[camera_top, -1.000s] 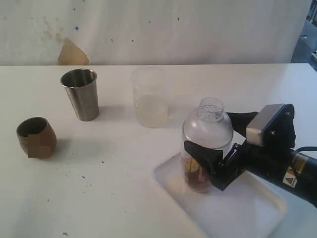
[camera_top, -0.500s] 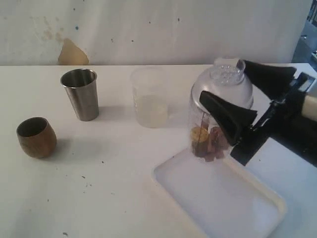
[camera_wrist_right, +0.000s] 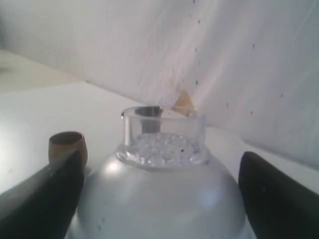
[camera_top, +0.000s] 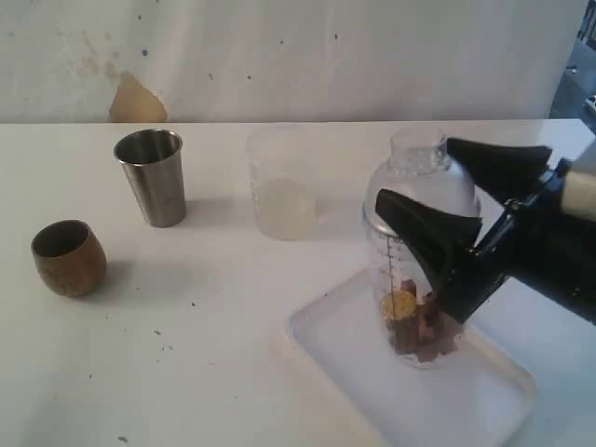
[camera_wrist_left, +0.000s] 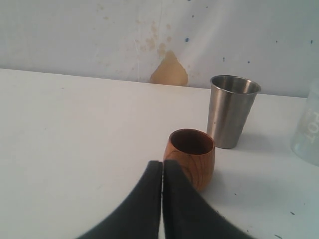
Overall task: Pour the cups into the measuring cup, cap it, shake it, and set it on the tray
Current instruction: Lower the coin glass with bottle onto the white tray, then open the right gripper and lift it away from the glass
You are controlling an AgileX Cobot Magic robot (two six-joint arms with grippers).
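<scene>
White tabletop point(camera_top: 214, 354); a tray point(camera_top: 340, 352) at its near right; over the tray leans the capped measuring cup point(camera_top: 402, 298), brown and yellow bits point(camera_top: 414, 326) at its bottom, gripped high by the right end effector point(camera_top: 416, 172) – probably for setting down; steel cup point(camera_top: 151, 177) and wooden cup point(camera_top: 68, 258) stand well apart at left – likely emptied; the left end effector point(camera_wrist_left: 162, 167), pinched closed on nothing, waits well away from the wooden cup.

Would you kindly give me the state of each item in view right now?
wooden cup: upright, looks empty
steel tumbler: upright
frosted container: upright, uncapped
measuring cup: capped, pieces inside, over tray
tray: lying flat
left end effector: shut, empty
right end effector: gripping measuring cup's dome lid
</scene>
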